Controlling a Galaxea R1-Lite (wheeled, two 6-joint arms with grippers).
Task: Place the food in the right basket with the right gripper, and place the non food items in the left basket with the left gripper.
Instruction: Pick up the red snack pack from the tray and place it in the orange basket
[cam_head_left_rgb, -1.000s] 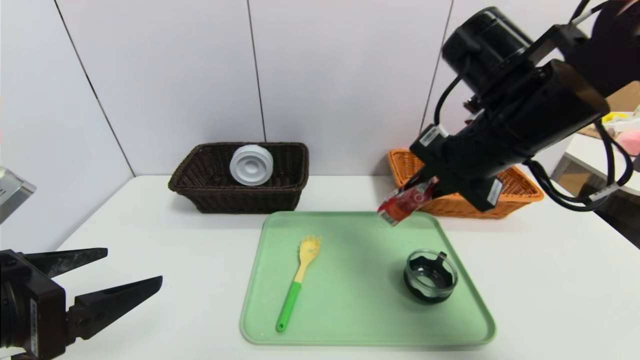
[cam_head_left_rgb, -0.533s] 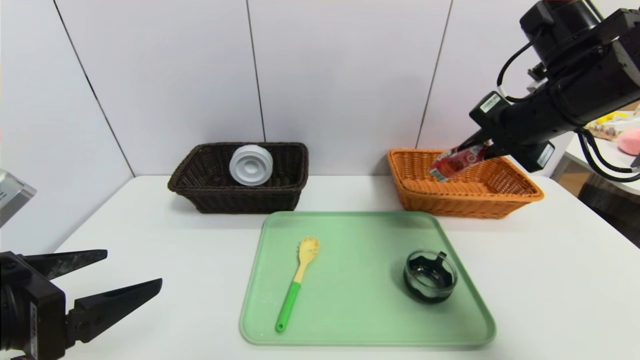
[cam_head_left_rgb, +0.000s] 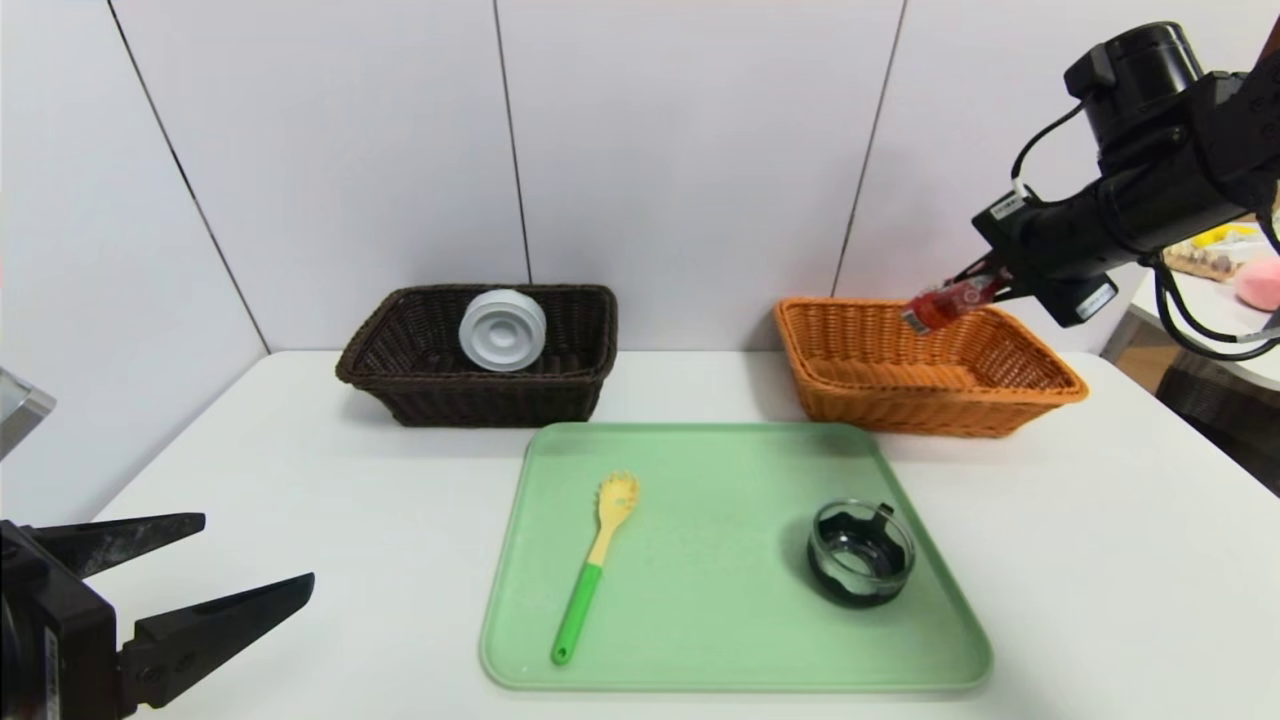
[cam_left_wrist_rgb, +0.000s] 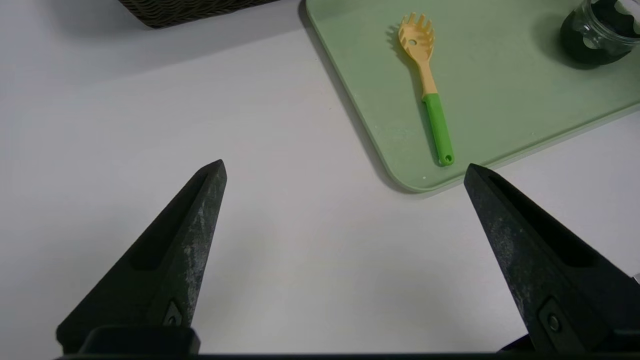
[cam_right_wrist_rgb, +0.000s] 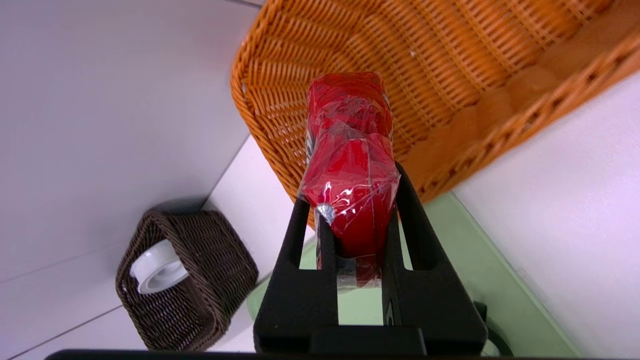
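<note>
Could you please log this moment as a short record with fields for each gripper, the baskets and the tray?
right gripper: shut on the red snack packet, held above the orange basket
left gripper: jaws wide open, over bare table, holding nothing
dark brown basket: holds the white round container
orange basket: nothing lying in it
green tray: spaghetti fork and glass cup lie on it, apart

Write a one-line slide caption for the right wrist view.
Right pincer shut on the red snack packet, held above the orange basket.
</note>
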